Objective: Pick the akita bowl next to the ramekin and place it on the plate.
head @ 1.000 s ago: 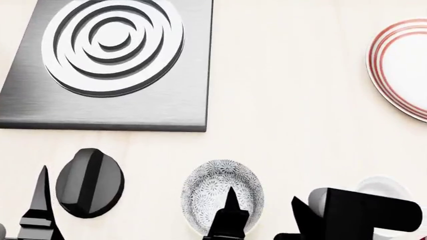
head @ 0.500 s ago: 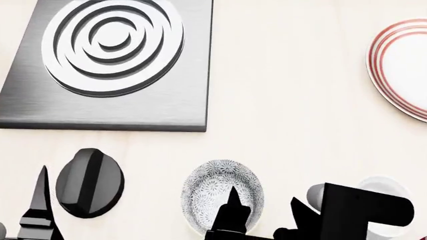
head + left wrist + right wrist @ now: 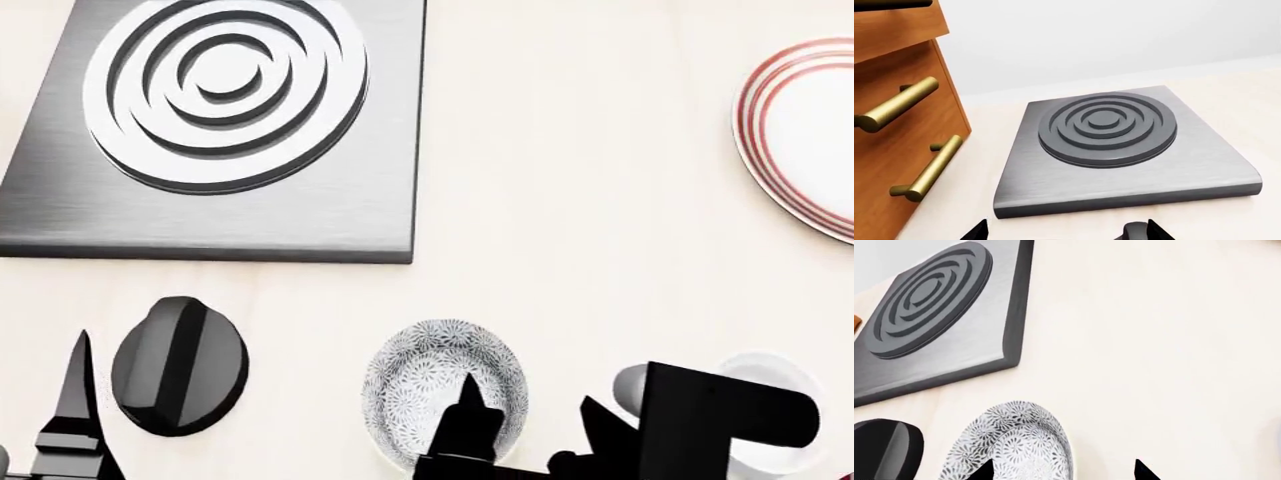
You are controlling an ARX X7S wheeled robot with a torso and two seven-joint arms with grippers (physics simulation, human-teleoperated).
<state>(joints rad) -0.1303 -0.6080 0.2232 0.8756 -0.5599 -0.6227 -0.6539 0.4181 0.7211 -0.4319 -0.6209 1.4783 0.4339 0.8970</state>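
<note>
Closing in on the patterned bowl [image 3: 445,393] at the near edge of the counter, just left of the white ramekin [image 3: 774,408], the right gripper [image 3: 1062,471] has its fingers spread, one tip over the bowl's inside and one outside its right rim. To grasp well, I would lower until the wall sits between the tips, then pinch. The plate [image 3: 805,135] waits far right. The left gripper [image 3: 1064,231] idles with fingers parted, holding nothing.

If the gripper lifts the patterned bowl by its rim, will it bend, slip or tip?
The akita bowl looks rigid and glazed, so it probably will not bend but may slip. Held at one side by the right gripper, it could tilt. It looks breakable if dropped.
</note>
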